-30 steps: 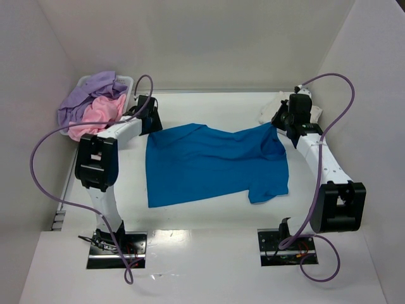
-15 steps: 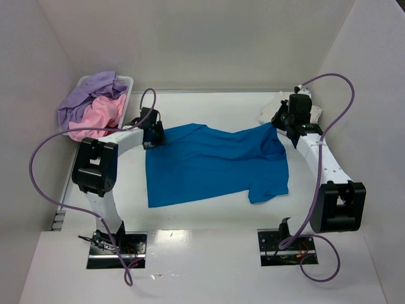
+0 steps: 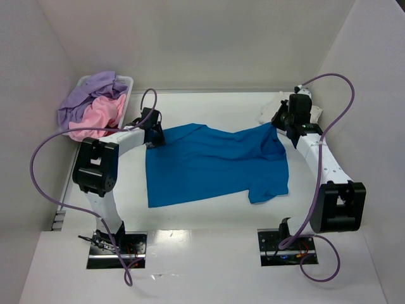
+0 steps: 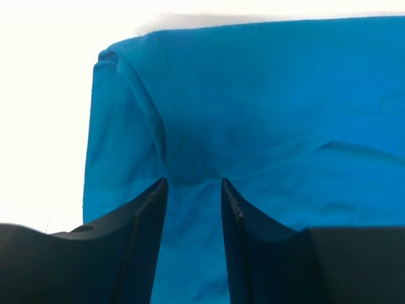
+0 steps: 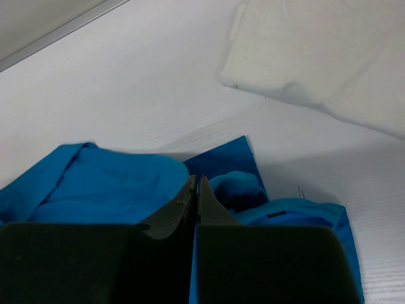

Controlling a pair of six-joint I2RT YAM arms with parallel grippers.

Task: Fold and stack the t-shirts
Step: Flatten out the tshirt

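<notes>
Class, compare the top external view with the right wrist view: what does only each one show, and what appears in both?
Only top external: the basket holding the lavender t-shirt and pink t-shirt, plus the left gripper at the far-left corner of the blue t-shirt. Only right wrist: the right gripper shut on bunched blue cloth, close up. Both: the blue t-shirt and white t-shirt.

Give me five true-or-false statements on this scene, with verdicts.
1. The blue t-shirt lies spread on the table. True.
2. The left gripper is clamped shut. False: its jaws stand apart over blue cloth.
3. The basket holds a lavender t-shirt and a pink t-shirt. True.
4. The white t-shirt lies on the blue one. False: it lies apart, far right.
5. The right gripper is shut on the blue t-shirt's corner. True.
</notes>
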